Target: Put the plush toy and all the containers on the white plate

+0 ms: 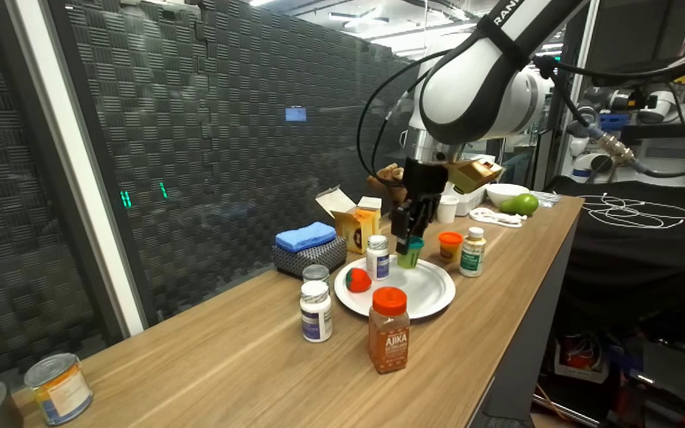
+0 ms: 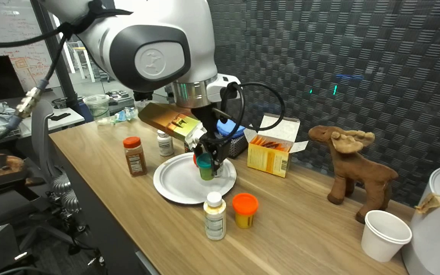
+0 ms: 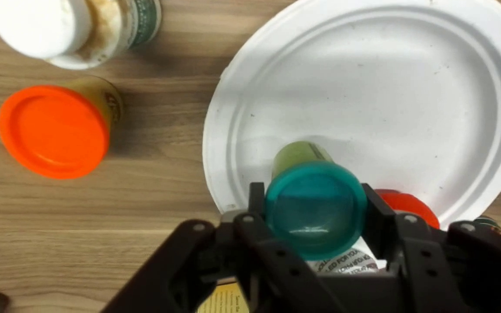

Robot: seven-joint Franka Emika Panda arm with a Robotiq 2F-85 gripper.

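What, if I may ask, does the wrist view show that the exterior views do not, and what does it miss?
Only the wrist view: readable lettering on top of a white bottle.

Only the exterior views: the plush toy's head and the robot arm.

Shared: the white plate, the gripper holding the green container, and the orange-lidded container beside a white-capped bottle.

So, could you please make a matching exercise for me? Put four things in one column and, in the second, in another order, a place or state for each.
Things
1. plush toy
2. teal-lidded container
3. orange-lidded tub
4. yellow carton

Places or states
A. on the table, beside the green-labelled bottle
B. open at the top
C. between the jaws
D. near the white cups

Right pairs: 1-D, 2-C, 3-A, 4-B
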